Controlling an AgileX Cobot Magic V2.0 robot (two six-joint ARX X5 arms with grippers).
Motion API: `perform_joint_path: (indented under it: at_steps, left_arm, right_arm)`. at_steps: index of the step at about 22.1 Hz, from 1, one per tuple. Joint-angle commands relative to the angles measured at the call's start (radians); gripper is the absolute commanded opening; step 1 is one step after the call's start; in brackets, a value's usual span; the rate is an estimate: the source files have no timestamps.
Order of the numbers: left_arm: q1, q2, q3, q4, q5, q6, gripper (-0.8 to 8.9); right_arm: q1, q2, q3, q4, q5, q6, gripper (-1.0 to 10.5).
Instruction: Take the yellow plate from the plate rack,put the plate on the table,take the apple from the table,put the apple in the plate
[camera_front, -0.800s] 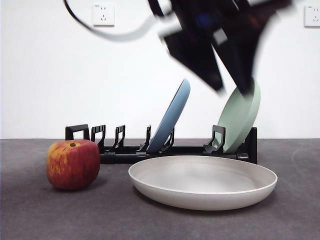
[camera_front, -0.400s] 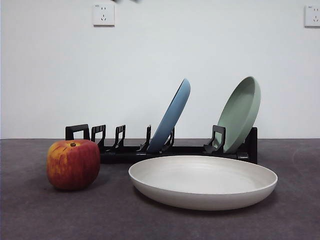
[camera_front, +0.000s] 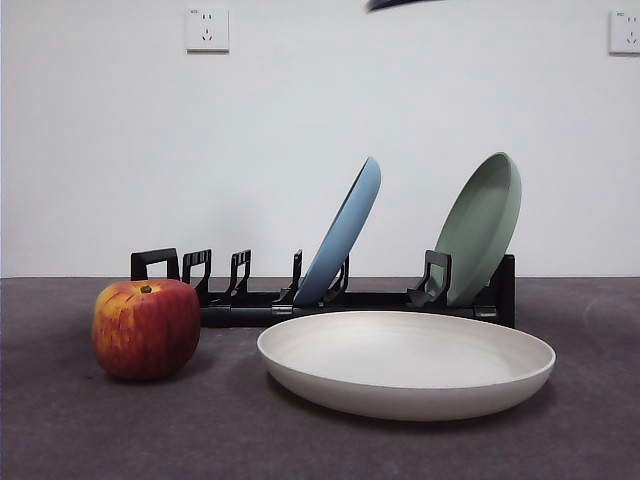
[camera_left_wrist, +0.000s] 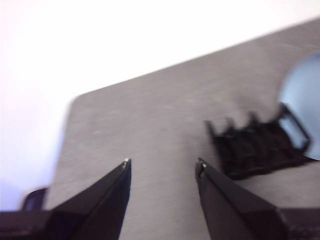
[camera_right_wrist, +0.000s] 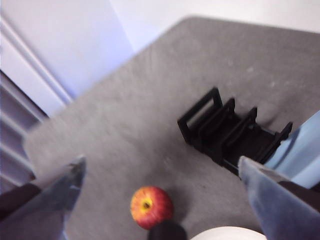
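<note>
The cream yellow plate (camera_front: 406, 362) lies flat on the table (camera_front: 80, 430) in front of the black plate rack (camera_front: 250, 300). The red and yellow apple (camera_front: 146, 327) stands on the table to the plate's left, a gap between them. My right gripper (camera_right_wrist: 160, 167) hangs open high above the apple (camera_right_wrist: 150, 206) and the rack's squared loop end (camera_right_wrist: 220, 127), holding nothing. A sliver of the plate's rim (camera_right_wrist: 230, 234) shows there. My left gripper (camera_left_wrist: 162, 167) is open and empty over bare table beside the rack's end (camera_left_wrist: 257, 145).
A light blue plate (camera_front: 343, 231) and a pale green plate (camera_front: 484, 225) lean upright in the rack's slots. A dark arm tip (camera_front: 395, 4) shows at the front view's top edge. Two wall sockets (camera_front: 207, 29) sit on the white wall behind.
The dark arm that hung over the rack a second ago has lifted out of the front view; only a tip now shows at the top edge. Plate and apple have not moved.
</note>
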Motion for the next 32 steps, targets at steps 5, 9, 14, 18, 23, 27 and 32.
perform_joint_path:
  at_steps: [5, 9, 14, 18, 23, 27, 32]
  left_arm:
    - [0.015, -0.146, -0.003, -0.076, -0.031, -0.032, 2.16]
    - [0.015, -0.213, -0.003, -0.128, -0.03, -0.066, 2.16]
    - [0.015, -0.259, -0.003, -0.232, -0.031, -0.125, 2.16]
    - [0.013, -0.259, -0.003, -0.267, -0.029, -0.162, 2.16]
    - [0.013, -0.259, -0.003, -0.283, -0.029, -0.165, 2.16]
    - [0.013, -0.259, -0.003, -0.29, -0.029, -0.165, 2.16]
    - [0.013, -0.259, -0.003, -0.298, -0.03, -0.165, 2.16]
  right_arm:
    - [0.158, 0.208, 0.147, -0.071, 0.139, -0.152, 5.7]
    - [0.219, 0.315, 0.194, -0.069, 0.176, -0.18, 5.7]
    - [0.265, 0.473, 0.2, -0.058, 0.209, -0.198, 5.7]
    - [0.275, 0.594, 0.2, -0.025, 0.209, -0.198, 5.7]
    - [0.28, 0.7, 0.2, 0.034, 0.208, -0.198, 5.7]
    - [0.292, 0.753, 0.2, 0.038, 0.208, -0.197, 5.5]
    - [0.307, 0.771, 0.199, 0.034, 0.217, -0.194, 0.9]
